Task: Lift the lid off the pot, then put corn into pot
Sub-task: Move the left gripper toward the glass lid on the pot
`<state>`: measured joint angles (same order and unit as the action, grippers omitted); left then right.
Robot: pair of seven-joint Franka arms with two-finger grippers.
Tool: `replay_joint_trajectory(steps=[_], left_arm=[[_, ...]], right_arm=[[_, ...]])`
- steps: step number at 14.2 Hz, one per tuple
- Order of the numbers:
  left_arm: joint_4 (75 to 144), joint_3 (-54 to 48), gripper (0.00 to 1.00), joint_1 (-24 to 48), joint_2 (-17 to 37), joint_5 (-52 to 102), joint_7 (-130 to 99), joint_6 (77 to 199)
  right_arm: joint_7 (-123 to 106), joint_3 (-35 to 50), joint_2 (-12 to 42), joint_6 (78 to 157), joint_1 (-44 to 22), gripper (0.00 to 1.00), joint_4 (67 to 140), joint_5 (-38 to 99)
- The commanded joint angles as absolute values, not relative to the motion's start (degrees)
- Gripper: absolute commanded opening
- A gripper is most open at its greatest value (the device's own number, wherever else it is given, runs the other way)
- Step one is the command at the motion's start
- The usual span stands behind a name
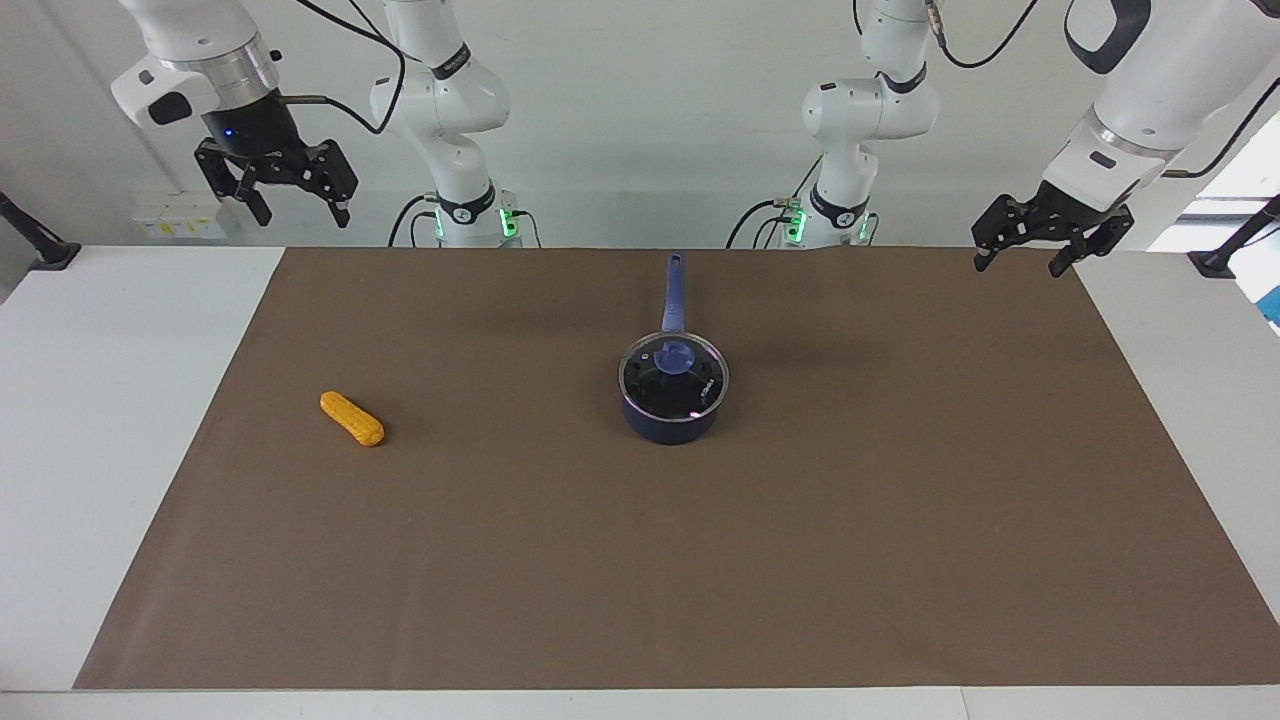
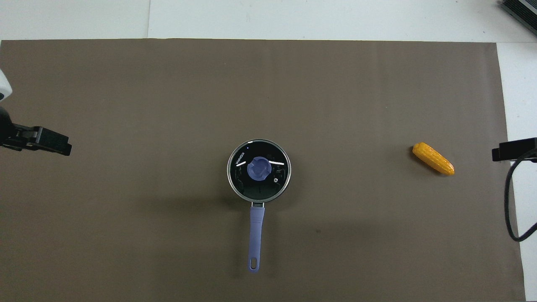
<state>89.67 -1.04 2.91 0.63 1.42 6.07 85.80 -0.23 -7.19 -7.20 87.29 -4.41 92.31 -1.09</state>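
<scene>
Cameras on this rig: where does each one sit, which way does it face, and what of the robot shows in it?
Facing view: high across the table, looking at the robots; both arms show in part, cut off by the top edge, right claw and left claw raised, open.
Overhead view: above the robots' end, looking steeply down; only the left claw tip and right claw tip show.
Shared: the pot with the lid on, the corn, the brown mat.
</scene>
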Motion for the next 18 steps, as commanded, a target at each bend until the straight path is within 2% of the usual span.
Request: replay_joint_trajectory(steps=[1, 10, 18], left_arm=[[92.19, -0.35, 1.0, 6.41, 0.09, 1.67, 5.54, 88.24], [97.9, -0.35, 1.0, 15.28, 0.79, 1.67, -3.16, 96.14], [98.35, -0.35, 1.0, 25.12, 4.56, 1.67, -17.2, 102.64]], right_arm=[[-1.41, -7.03, -8.53, 88.24, -4.22, 1.0, 93.87, -1.67], [-1.23, -7.03, -8.61, 87.98, -4.22, 1.0, 94.04, -1.67], [-1.41, -6.94, -8.35, 87.45, -3.96, 1.0, 93.52, -1.23]])
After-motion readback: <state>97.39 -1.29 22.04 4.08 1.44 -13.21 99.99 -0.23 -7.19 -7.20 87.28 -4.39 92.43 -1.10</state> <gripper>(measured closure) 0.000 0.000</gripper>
